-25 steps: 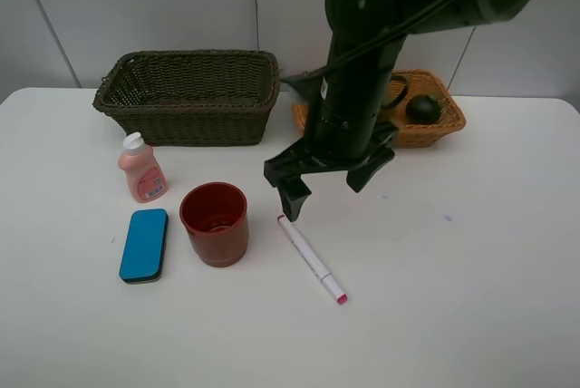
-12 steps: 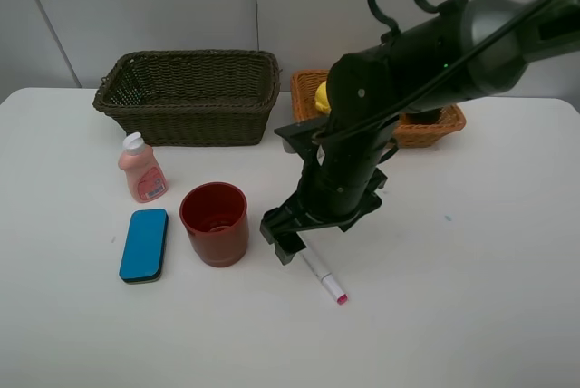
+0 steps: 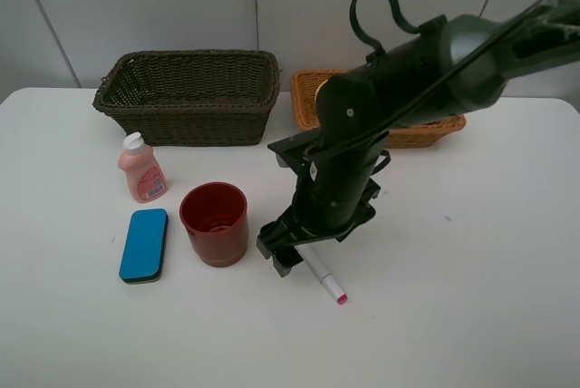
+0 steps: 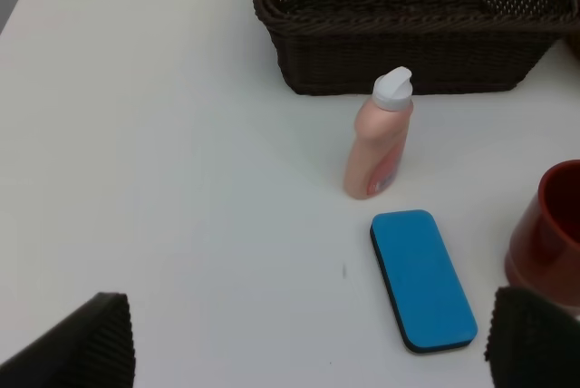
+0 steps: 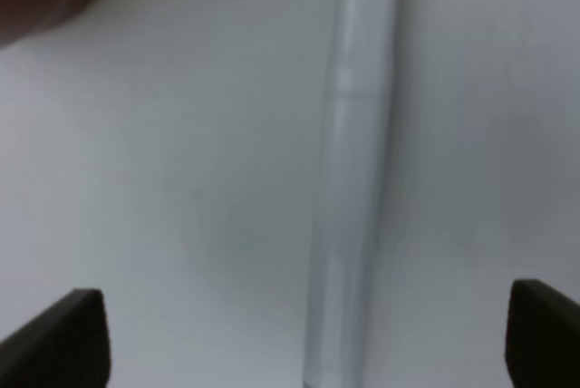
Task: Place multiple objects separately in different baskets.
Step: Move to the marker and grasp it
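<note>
Marker, white with pink tip, lies flat near the middle of the table, just beside the red cup. Right gripper stands wide open astride it, gripping nothing. The left gripper is likewise wide open and empty.

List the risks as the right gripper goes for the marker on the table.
1. The marker is thin and lies flat between the right gripper's wide-open jaws; closing may roll it away or pinch it askew.
2. The red cup stands close beside that gripper in the high view; a sideways correction could knock it.
3. The fingertips are low over the table; pressing lower might jam them against it.
</note>
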Robot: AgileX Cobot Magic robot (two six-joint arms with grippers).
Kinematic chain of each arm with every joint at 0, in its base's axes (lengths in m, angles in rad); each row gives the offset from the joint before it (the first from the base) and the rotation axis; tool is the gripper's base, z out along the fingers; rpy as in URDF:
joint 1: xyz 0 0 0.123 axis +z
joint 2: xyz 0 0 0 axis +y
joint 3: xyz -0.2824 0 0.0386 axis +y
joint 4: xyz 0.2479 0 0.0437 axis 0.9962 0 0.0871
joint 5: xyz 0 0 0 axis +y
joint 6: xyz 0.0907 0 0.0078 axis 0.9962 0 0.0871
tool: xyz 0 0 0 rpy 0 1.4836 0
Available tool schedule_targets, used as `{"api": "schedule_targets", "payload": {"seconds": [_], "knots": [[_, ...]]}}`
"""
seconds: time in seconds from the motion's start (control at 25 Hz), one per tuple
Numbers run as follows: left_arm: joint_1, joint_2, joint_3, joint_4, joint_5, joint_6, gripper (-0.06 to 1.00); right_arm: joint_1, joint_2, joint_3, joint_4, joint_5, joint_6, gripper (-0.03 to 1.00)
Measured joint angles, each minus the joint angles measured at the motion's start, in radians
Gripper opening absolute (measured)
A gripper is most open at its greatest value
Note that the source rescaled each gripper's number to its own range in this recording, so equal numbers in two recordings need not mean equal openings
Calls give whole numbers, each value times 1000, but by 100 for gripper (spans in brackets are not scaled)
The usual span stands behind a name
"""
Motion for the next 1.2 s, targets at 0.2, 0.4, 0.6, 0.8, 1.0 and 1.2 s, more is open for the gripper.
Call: {"api": "schedule_targets", "payload": {"seconds": [0.2, 0.4, 0.6, 0.8, 1.0, 1.2], "knots": [[0, 0, 0, 0, 0, 0, 100, 0, 26, 1, 1, 5, 0, 94], [0, 0, 0, 0, 0, 0, 100, 0, 36, 2, 0, 5, 0, 94], [0, 0, 0, 0, 0, 0, 100, 0, 51, 4, 0, 8, 0, 94], [0, 0, 0, 0, 0, 0, 100, 0, 51, 4, 0, 8, 0, 94], [0, 0, 0, 0, 0, 0, 100, 0, 61, 4, 0, 8, 0, 92], [0, 0, 0, 0, 0, 0, 100, 0, 64, 4, 0, 11, 0, 92]]}}
